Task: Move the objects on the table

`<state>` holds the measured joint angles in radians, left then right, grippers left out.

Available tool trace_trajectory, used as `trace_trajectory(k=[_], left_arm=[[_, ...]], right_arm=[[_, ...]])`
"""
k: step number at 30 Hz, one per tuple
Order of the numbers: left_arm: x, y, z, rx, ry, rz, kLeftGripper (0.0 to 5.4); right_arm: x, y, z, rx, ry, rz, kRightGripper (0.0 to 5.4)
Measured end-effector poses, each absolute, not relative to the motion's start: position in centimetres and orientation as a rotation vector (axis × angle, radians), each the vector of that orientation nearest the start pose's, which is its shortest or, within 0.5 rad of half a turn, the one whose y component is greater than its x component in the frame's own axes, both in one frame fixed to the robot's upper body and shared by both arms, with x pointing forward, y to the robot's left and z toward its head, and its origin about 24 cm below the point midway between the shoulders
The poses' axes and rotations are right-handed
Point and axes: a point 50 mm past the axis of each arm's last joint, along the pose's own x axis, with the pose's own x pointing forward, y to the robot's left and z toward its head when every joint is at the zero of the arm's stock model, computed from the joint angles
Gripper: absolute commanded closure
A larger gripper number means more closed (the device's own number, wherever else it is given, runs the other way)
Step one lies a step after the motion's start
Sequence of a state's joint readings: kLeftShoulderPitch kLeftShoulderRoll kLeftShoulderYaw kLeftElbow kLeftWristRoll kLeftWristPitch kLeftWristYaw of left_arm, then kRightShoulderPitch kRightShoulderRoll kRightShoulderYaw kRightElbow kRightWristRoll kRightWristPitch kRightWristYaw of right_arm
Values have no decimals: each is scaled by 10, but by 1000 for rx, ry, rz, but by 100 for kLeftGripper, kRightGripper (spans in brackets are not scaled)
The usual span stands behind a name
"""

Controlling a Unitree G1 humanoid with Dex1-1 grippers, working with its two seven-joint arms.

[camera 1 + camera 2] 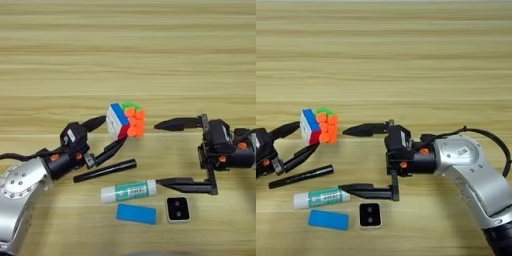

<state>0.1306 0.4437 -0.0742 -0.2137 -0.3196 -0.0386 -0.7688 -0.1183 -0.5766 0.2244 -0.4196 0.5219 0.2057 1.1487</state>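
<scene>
1. L gripper (pixel 111 134): two black fingers clamped on the multicoloured puzzle cube (pixel 126 120), which sits tilted.
2. R gripper (pixel 346 161): spread wide, holding nothing; cube just off its upper fingertip.
3. Black marker pen (pixel 105 170) just below L gripper on the light-brown wooden table (pixel 128 55).
4. White-green glue stick (pixel 128 191) by R gripper's lower finger; flat blue rectangular block (pixel 136 213) & small white square w/ black face (pixel 178 209) just below.

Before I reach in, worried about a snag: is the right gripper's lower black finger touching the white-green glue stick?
Cannot tell. In both views the right gripper's lower finger tip meets the white-green glue stick's end with no visible gap, but contact isn't plain.
</scene>
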Motion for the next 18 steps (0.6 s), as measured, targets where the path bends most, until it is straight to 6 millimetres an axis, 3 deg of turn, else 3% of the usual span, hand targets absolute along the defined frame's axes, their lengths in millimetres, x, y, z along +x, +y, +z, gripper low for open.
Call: trace_trajectory(k=[11,18], left_arm=[[223,190,31,228,161,-760,213],[224,192,24,235,186,-744,213]], right_arm=[[204,-120,130,-161,-107,1573,0],[204,-120,131,-163,-109,1572,0]])
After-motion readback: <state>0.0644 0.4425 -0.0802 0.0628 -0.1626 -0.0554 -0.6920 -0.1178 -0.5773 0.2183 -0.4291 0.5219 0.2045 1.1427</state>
